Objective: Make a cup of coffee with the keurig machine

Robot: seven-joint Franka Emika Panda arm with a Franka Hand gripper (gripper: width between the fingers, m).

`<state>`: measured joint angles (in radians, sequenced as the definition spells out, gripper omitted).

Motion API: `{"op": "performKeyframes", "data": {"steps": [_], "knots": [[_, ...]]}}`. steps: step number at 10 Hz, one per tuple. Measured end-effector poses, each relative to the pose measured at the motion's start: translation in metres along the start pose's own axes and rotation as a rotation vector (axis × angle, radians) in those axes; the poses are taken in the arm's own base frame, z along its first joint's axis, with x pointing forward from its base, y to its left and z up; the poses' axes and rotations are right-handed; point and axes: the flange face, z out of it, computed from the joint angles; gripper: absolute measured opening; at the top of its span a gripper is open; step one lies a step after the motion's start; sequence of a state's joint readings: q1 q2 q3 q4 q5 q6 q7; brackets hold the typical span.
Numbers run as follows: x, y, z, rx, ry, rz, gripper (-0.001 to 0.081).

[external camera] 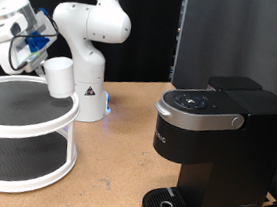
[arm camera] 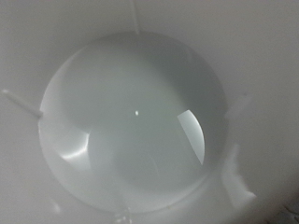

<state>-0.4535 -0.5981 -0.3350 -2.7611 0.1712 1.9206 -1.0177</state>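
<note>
In the exterior view, the tool (external camera: 41, 60) on the white robot arm (external camera: 87, 22) has hold of the plain white round cup (external camera: 58, 76) — up in the air, just over the top edge of the white two-shelf round rack (external camera: 24, 136) at the left. The tall black keurig machine (external camera: 215, 142) stands well apart at the right on the brown surface (external camera: 111, 171), with open room between.

In the wrist view, the cup's (arm camera: 131, 126) white inside fills the picture — the tool's fingers are too blurred to make out.
</note>
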Motion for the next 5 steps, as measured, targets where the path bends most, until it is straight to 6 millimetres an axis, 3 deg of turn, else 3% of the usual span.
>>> {"op": "performKeyframes", "data": {"steps": [5], "knots": [[0.017, -0.030, -0.057, -0.064, 0.005, -0.010, 0.0069]]}}
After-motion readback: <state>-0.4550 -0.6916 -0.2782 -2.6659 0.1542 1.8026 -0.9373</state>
